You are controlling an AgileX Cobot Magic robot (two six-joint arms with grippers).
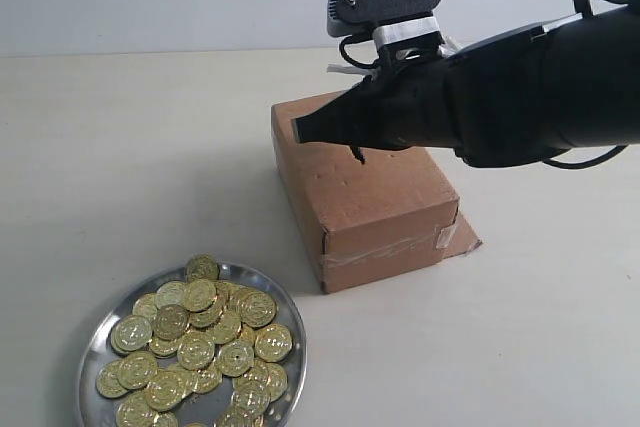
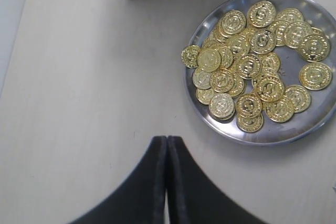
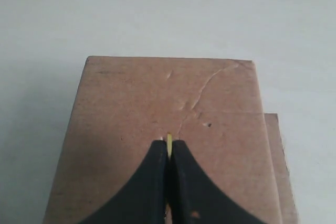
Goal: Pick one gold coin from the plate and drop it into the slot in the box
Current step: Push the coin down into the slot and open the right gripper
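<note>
A brown cardboard box [image 1: 385, 202] stands mid-table, with a short dark slot [image 1: 357, 155] in its top. My right gripper [image 1: 300, 130] hovers over that top, shut on a gold coin [image 3: 169, 139] held edge-on between the fingertips [image 3: 157, 153]. In the right wrist view the box top [image 3: 126, 103] fills the lower middle of the picture and the slot is not clear. The silver plate [image 1: 92, 347] at the front left holds several gold coins [image 1: 195, 347]. My left gripper [image 2: 167, 139] is shut and empty, over bare table beside the plate [image 2: 294, 129].
Clear tape [image 1: 390, 247] runs along the box's near end and a loose flap [image 1: 462, 237] sticks out at its right side. One coin [image 2: 190, 56] hangs over the plate's rim. The tabletop is pale and matte.
</note>
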